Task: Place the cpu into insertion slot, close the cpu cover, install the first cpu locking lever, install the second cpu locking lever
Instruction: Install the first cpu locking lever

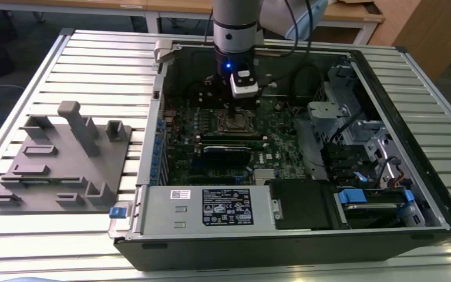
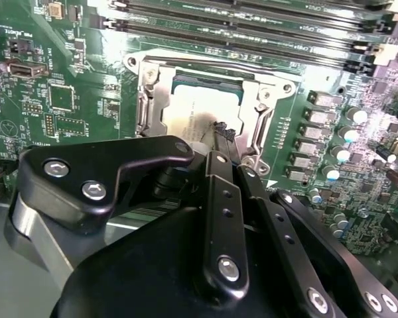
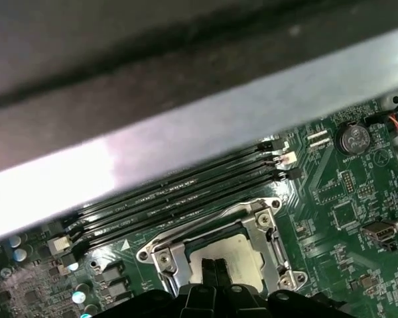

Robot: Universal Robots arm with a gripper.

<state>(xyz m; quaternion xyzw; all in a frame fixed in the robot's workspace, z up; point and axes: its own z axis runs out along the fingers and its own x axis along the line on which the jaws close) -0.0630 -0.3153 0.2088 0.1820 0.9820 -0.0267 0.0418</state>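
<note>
With the cpu (image 2: 192,119) already lying flat in the insertion slot (image 2: 152,109), the work in hand looks like the cover-and-lever part of the job rather than the placing. The gripper (image 2: 219,132) hangs straight over the socket, its fingers (image 2: 215,142) drawn narrow, nearly together, and holding nothing; their tips sit just above the chip's dull metal top, near the edge closest to the wrist. Whether they actually touch it I cannot tell.

In the first wrist view the same fingertips (image 3: 210,268) stand over the chip's near half, with the cpu cover (image 3: 169,255) framing the chip on all sides — I judge it is down, or nearly down, around the cpu, though from these angles I cannot say whether it is fully seated. Beyond the fingertips run the long black memory slots (image 3: 186,199). In the exterior view the gripper (image 1: 238,106) is deep inside the open computer case (image 1: 413,176), directly over the socket.

To do this step well, press only on the frame or the levers — never on the chip's top — and keep the approach vertical, since the socket's metal rim leaves little room beside the narrow fingers. A sideways scrape here could shift the chip or bend the thin cover.
</note>
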